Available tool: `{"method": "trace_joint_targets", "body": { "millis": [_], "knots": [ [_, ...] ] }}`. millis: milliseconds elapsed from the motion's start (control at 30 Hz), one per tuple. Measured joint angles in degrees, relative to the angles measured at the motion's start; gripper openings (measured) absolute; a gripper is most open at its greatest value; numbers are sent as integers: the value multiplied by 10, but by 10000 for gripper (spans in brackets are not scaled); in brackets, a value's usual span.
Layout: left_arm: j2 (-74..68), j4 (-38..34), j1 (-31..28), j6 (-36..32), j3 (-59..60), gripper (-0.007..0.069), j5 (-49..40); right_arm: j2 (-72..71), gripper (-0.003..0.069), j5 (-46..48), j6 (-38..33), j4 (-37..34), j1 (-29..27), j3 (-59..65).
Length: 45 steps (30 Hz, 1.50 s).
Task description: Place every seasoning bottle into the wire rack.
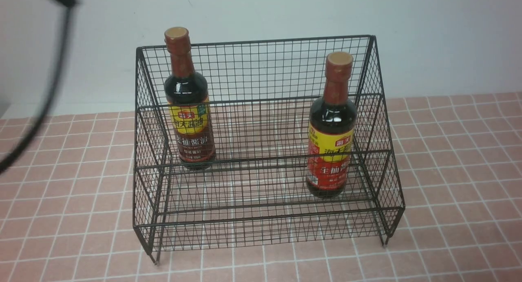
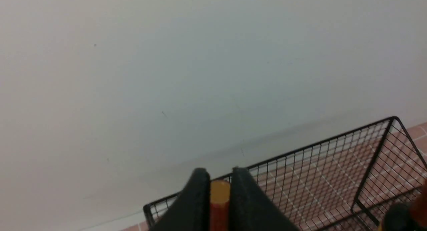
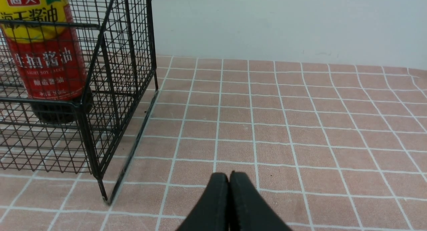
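The black wire rack stands in the middle of the table. The brown-label seasoning bottle stands upright on its upper tier at the left. The red-label seasoning bottle stands upright on the lower tier at the right. Neither gripper shows in the front view. In the left wrist view my left gripper is slightly open, back from the rack; the brown-label bottle's cap shows through the gap. In the right wrist view my right gripper is shut and empty, low over the cloth beside the rack and red-label bottle.
A pink tiled cloth covers the table, with a pale wall close behind the rack. A blurred black cable of the left arm hangs at the far left of the front view.
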State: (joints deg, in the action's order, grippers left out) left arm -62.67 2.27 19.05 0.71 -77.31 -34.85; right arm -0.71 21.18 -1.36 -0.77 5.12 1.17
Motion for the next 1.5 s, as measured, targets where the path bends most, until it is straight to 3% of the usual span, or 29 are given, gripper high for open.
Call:
{"method": "trace_joint_targets", "body": {
  "millis": [200,433,700,933,1133,1167,1333,1367,1500],
  "knots": [
    [96,-8,0,2,1,-7,-98,0,-8,0,0,0,0,0],
    [164,-57,0,2,27,-7,-144,0,-8,0,0,0,0,0],
    [193,-84,0,-7,29,-7,-156,0,-8,0,0,0,0,0],
    [242,-51,0,-17,39,-7,-152,0,-8,0,0,0,0,0],
    [323,19,-15,2,173,-7,-91,0,-8,0,0,0,0,0],
    [369,22,-30,1,239,-7,-55,0,-8,0,0,0,0,0],
    [474,15,-87,-19,430,-7,36,0,-8,0,0,0,0,0],
    [523,5,-121,-33,524,-7,77,0,-8,0,0,0,0,0],
    [602,-17,-162,-44,661,-7,121,0,-8,0,0,0,0,0]
  ]
}}
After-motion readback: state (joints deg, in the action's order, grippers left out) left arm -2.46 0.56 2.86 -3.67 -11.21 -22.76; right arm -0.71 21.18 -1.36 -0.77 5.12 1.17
